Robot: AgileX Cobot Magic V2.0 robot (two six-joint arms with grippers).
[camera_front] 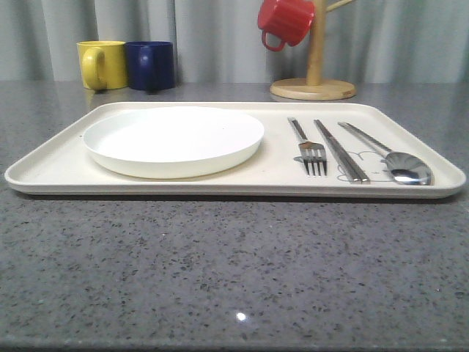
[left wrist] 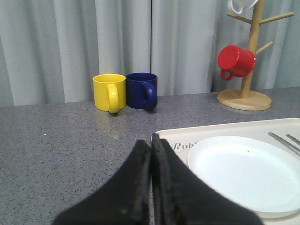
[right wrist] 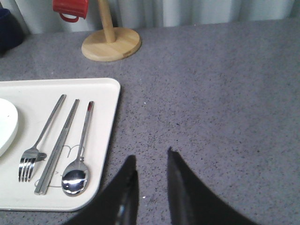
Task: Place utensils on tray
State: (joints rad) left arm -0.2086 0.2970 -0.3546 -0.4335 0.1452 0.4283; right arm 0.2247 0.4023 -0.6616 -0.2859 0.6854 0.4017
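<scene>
The fork (camera_front: 311,150), chopsticks (camera_front: 341,151) and spoon (camera_front: 388,157) lie side by side on the right part of the cream tray (camera_front: 51,163), beside the white plate (camera_front: 174,139). The left gripper (left wrist: 151,150) has its fingers pressed together, empty, over the counter near the tray's corner. The right gripper (right wrist: 150,164) hangs parted, empty, beside the tray's edge
</scene>
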